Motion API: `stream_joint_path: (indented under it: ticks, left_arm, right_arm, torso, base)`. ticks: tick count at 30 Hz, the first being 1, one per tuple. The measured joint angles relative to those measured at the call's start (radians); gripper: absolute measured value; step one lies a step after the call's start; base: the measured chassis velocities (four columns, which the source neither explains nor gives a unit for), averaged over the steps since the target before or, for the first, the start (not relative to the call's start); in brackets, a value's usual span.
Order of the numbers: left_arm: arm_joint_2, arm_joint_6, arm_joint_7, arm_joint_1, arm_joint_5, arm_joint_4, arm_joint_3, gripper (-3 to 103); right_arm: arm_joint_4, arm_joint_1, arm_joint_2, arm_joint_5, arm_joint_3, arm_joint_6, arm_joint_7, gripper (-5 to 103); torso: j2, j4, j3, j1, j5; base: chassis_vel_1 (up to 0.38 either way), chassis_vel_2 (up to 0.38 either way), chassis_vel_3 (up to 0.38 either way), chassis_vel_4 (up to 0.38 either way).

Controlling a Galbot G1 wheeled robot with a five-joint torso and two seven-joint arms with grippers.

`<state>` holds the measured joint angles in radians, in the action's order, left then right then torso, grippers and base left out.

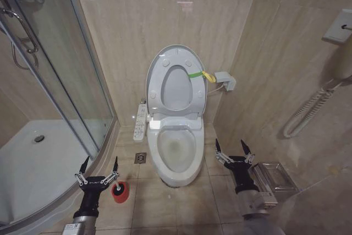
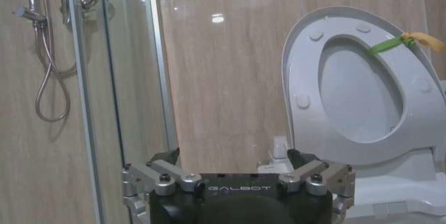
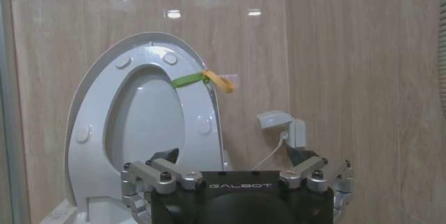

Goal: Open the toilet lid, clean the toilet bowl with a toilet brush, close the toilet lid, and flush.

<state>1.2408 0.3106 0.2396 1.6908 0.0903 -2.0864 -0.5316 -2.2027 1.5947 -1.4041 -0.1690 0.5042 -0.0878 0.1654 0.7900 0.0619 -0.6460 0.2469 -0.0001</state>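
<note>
The toilet lid (image 1: 175,75) is raised upright against the far wall; the toilet bowl (image 1: 177,149) points near. Both hands, left (image 1: 99,164) and right (image 1: 233,148), are held wide open, empty.

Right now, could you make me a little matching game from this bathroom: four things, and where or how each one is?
Things:
1 toilet lid
2 toilet bowl
3 red brush holder
4 left gripper

States:
a on the floor left of the toilet
b raised against the wall
c open, holding nothing
d uncovered

Pairs: 1-b, 2-d, 3-a, 4-c
</note>
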Motion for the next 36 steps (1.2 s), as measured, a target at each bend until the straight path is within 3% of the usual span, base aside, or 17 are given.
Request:
stream_joint_path:
  ticks: [36]
  left_arm:
    - [0.0, 0.0, 0.0, 0.0, 0.0, 0.0, 0.0, 100]
  right_arm:
    - [0.0, 0.0, 0.0, 0.0, 0.0, 0.0, 0.0, 100]
  torso:
    - [0.0, 0.0, 0.0, 0.0, 0.0]
  base:
    - [0.0, 0.0, 0.0, 0.0]
